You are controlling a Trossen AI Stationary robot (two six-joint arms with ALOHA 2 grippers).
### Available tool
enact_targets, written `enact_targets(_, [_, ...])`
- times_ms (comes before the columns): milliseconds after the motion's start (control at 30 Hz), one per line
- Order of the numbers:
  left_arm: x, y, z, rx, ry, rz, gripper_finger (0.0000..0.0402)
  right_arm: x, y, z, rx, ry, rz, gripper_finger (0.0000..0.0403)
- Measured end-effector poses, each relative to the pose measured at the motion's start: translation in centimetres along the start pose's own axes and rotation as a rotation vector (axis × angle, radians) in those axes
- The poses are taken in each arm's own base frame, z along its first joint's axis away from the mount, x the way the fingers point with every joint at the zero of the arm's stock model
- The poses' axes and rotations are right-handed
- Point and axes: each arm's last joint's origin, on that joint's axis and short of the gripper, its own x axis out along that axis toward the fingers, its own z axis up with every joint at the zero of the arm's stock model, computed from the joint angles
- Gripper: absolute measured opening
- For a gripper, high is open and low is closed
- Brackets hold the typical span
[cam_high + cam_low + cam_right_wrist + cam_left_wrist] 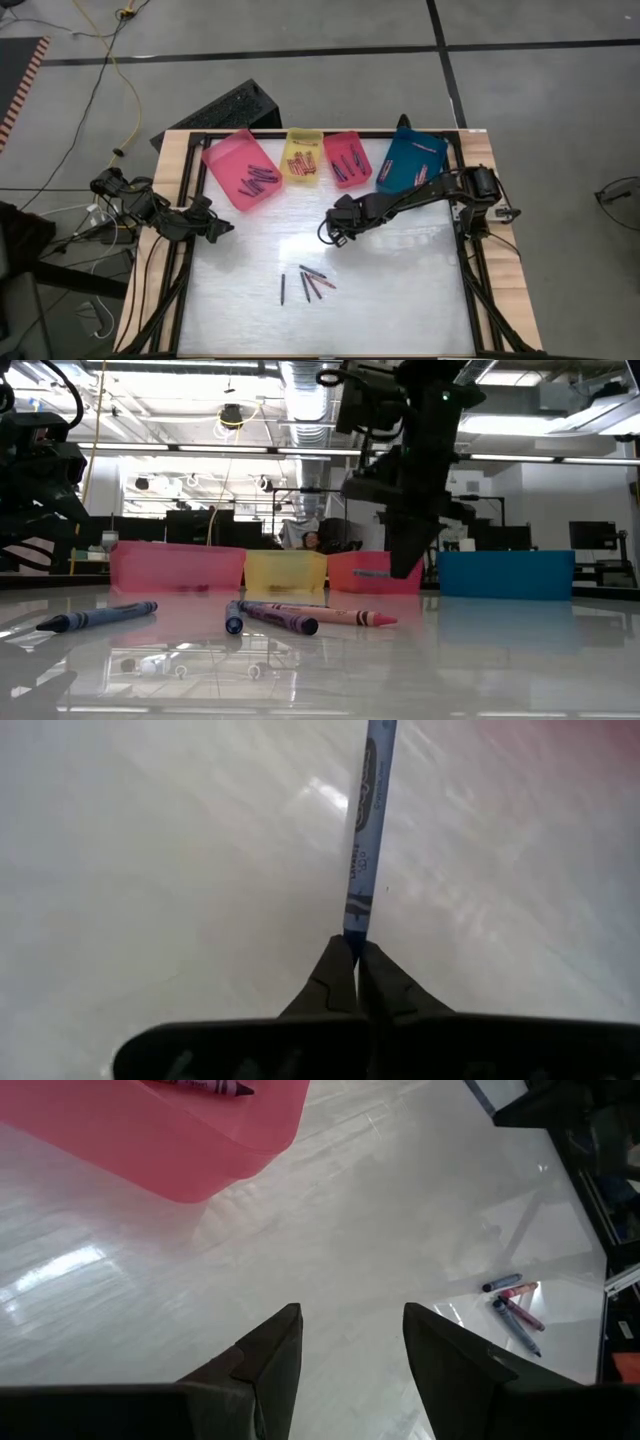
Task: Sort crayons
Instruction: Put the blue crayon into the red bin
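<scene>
The right pincer [357, 955] is clenched on one end of a blue crayon [362, 830], which sticks out ahead of it above the middle of the table [400, 300]. The stick looks light and stiff, waxy enough to snap or swivel in so small an end grip; holding nearer its middle would likely be steadier. A few loose crayons [305, 282] lie toward the near edge, well apart from the trays [245, 165] along the far edge. Open table lies between. The left pincer [345, 1355] waits released near the left edge.
</scene>
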Motion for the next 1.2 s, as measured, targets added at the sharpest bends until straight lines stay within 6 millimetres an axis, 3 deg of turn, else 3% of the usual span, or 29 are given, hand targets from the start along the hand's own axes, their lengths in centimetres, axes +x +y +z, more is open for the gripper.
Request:
enact_targets(533, [0.0, 0.0, 0.0, 0.000, 0.000, 0.000, 0.0165, -4.4, 1.1, 2.8, -0.101, -0.083, -0.032, 0.0000])
enact_targets(1200, [0.0, 0.0, 0.0, 0.000, 0.000, 0.000, 0.0165, -3.8, -2.0, 8.2, -0.128, -0.169, -0.016, 0.0000])
